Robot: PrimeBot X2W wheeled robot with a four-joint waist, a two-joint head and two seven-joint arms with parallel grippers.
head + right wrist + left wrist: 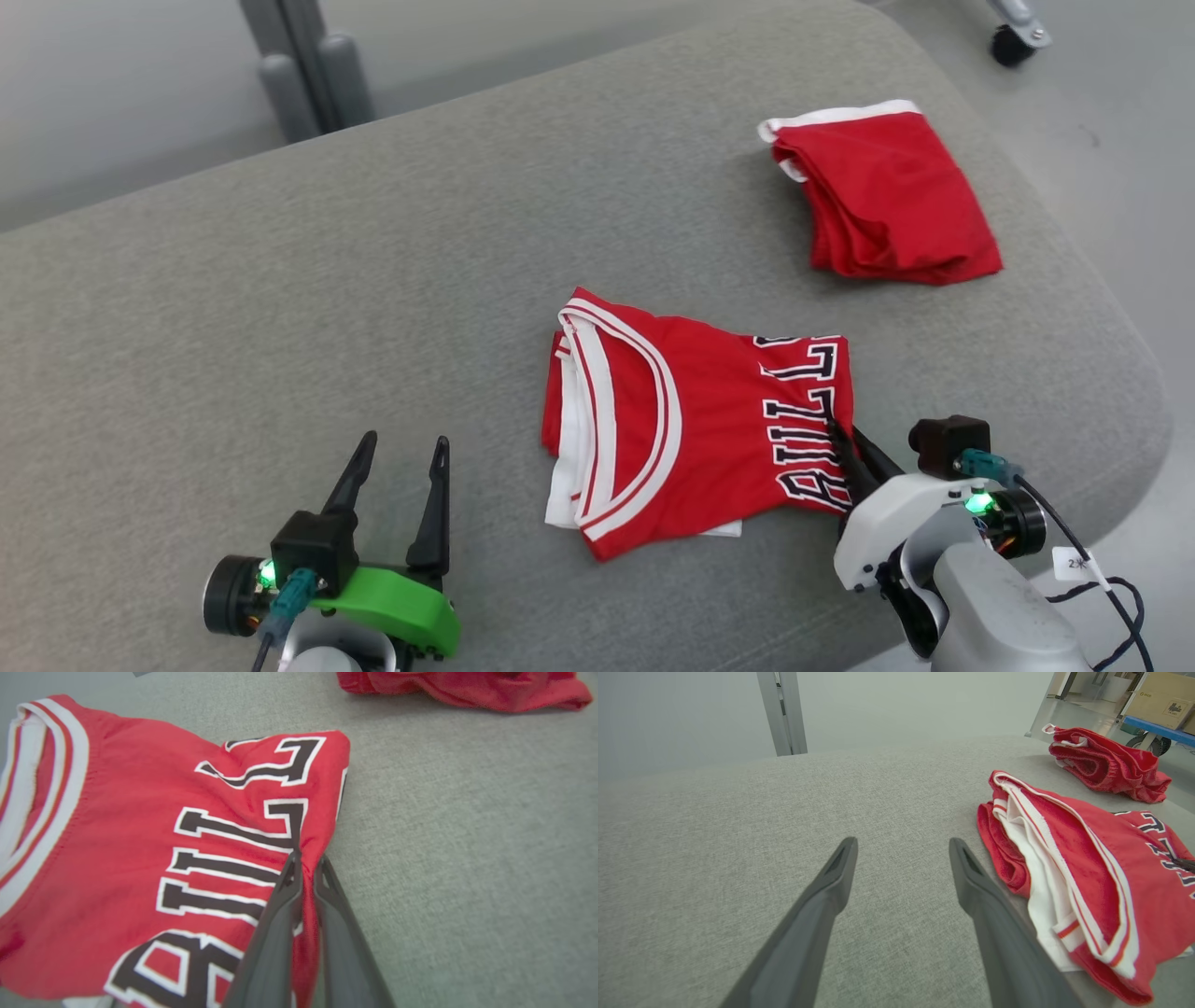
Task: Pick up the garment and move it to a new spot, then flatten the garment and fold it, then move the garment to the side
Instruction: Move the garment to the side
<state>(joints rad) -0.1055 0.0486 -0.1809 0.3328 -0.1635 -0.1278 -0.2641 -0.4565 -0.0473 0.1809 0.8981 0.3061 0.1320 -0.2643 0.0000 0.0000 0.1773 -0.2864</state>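
Red jersey [695, 420], folded, is lying right ahead of the R gripper [308, 858], which is pinching its near edge by the lettering, cloth bunching btwn the fingers. L gripper [406, 439] is hovering wide open over the grey cushion [373, 280], with the jersey just to its right, not touching. Looks like the move-aside step is starting. Next move prob. needs a low, slow carry w/o spilling the folds.

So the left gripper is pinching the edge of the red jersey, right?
No, the right gripper is pinching the edge of the red jersey; the right wrist view shows cloth caught between its fingers. The left gripper stands open over the grey cushion.
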